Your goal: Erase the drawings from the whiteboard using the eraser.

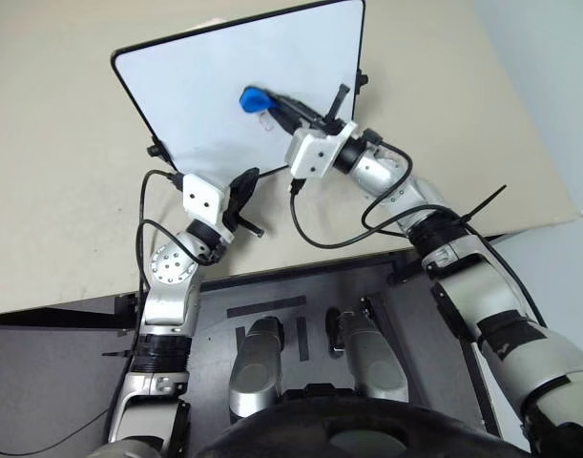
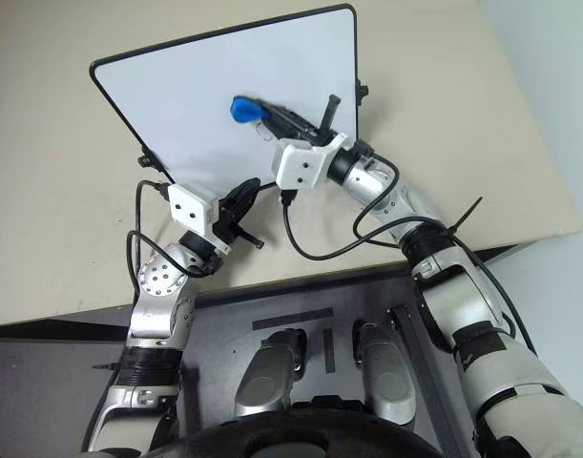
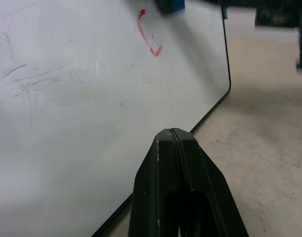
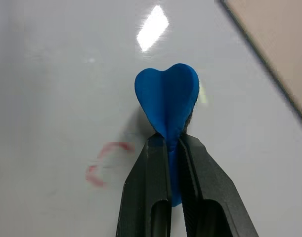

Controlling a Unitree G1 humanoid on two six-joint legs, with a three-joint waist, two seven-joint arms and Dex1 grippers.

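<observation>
The whiteboard [image 1: 205, 86] lies on the beige table, its white face turned up. My right gripper [image 4: 166, 140] is shut on the blue eraser [image 4: 166, 101], whose wide end sticks out past the fingertips and rests on or just above the board near its middle [image 1: 254, 99]. Remains of the red drawings [image 4: 104, 165] lie right beside the eraser, as a faded loop and a short stroke; from the left wrist they show as a red hook [image 3: 150, 37]. My left gripper [image 3: 173, 133] is shut and empty, at the board's near edge [image 1: 245, 186].
The beige table [image 1: 62, 191] extends around the board on all sides, and its near edge runs beneath my arms. Faint grey smudges [image 3: 37, 79] mark the board's surface. A white glare spot [image 4: 152, 27] sits beyond the eraser.
</observation>
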